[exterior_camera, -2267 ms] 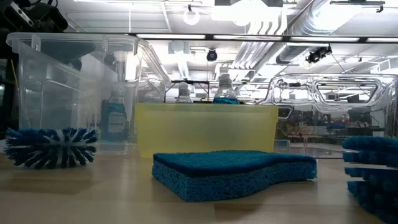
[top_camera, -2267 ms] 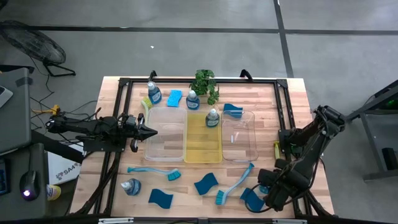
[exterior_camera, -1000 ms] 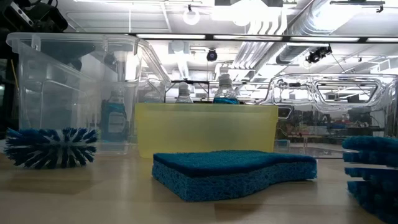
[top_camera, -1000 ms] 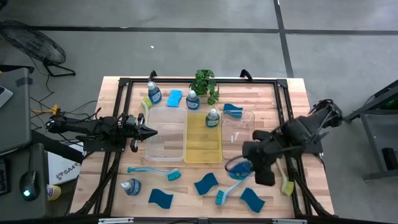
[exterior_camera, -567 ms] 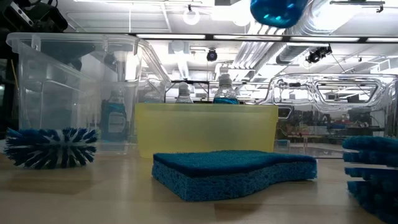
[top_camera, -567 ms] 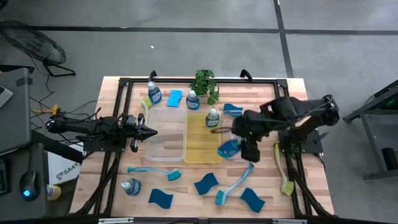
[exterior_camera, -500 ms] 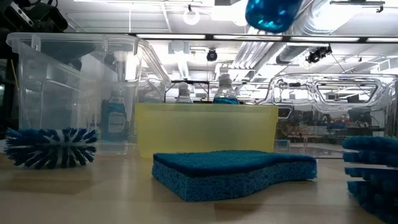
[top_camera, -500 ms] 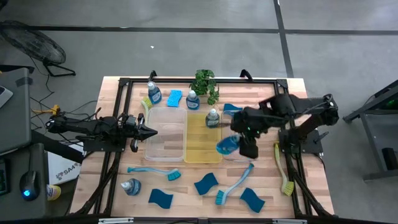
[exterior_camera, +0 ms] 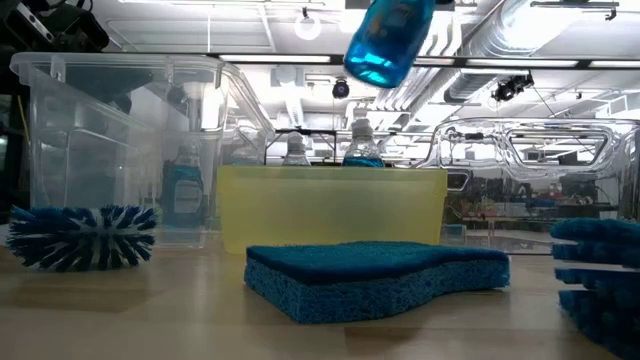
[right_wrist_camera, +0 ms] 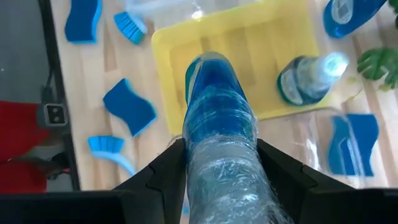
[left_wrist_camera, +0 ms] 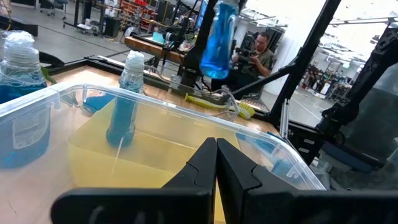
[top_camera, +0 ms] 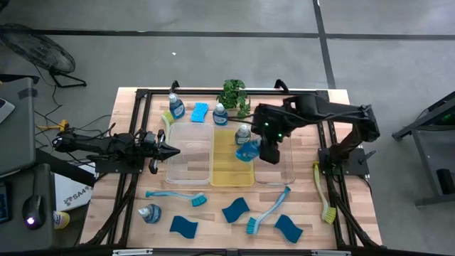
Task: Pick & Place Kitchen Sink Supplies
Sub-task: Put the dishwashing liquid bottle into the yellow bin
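My right gripper [top_camera: 261,149] hangs high over the yellow tray [top_camera: 231,174], shut on a clear bottle of blue dish soap [top_camera: 247,151]. The low view shows that bottle [exterior_camera: 386,38] near the top of the picture, and the left wrist view shows it [left_wrist_camera: 217,40] too. A second soap bottle [top_camera: 242,134] stands upright in the tray's far end. My left gripper [top_camera: 176,150] waits shut, level, at the left side of the left clear tray [top_camera: 190,153]. My right gripper pinches the soap bottle's upper part [right_wrist_camera: 219,163] between its two fingers [right_wrist_camera: 166,171], one on each side. The fingers slant down from the table's right side. The bottle hangs below them, base down and tilted, lifted clear above the yellow tray.
A right clear tray [top_camera: 277,167] adjoins the yellow one. Bottles [top_camera: 175,105], [top_camera: 220,112], a sponge [top_camera: 200,112] and a plant [top_camera: 234,94] stand at the far edge. Blue sponges [top_camera: 235,210], blue brushes [top_camera: 178,195], [top_camera: 269,210], a standing bottle [top_camera: 150,212] and a yellow-green brush [top_camera: 323,193] are near.
My right gripper has carried the soap bottle from over the table's near right part toward the far edge and the left, to above the yellow tray. It has turned on the way and stayed shut on the bottle, which hangs clear throughout.
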You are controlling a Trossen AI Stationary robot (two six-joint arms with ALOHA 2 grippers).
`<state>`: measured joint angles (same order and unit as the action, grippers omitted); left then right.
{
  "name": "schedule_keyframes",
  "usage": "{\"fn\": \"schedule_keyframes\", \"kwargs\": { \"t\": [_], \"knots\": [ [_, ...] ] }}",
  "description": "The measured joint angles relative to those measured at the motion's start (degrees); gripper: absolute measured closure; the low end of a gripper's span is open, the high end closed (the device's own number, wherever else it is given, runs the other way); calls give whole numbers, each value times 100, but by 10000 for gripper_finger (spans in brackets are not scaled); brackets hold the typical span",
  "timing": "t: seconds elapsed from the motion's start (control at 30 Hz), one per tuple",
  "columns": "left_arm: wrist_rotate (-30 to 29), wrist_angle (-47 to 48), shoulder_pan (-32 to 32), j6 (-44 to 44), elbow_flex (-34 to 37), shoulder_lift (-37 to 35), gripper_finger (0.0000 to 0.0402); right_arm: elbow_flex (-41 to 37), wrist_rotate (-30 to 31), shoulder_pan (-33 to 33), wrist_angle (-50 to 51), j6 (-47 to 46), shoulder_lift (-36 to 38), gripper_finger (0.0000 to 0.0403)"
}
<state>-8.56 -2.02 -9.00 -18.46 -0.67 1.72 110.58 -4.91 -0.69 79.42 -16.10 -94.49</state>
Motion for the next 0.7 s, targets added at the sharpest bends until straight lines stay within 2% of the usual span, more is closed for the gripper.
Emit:
{"fn": "schedule_keyframes", "kwargs": {
  "t": [0.6, 0.7],
  "knots": [
    [0, -2, 0, 0, 0, 2, 399, 5, 112, 330, -412, 1410, -1058, 249],
    [0, -1, -1, 0, 0, 0, 399, 282, 131, 350, -343, 1485, -1356, 249]
  ]
}}
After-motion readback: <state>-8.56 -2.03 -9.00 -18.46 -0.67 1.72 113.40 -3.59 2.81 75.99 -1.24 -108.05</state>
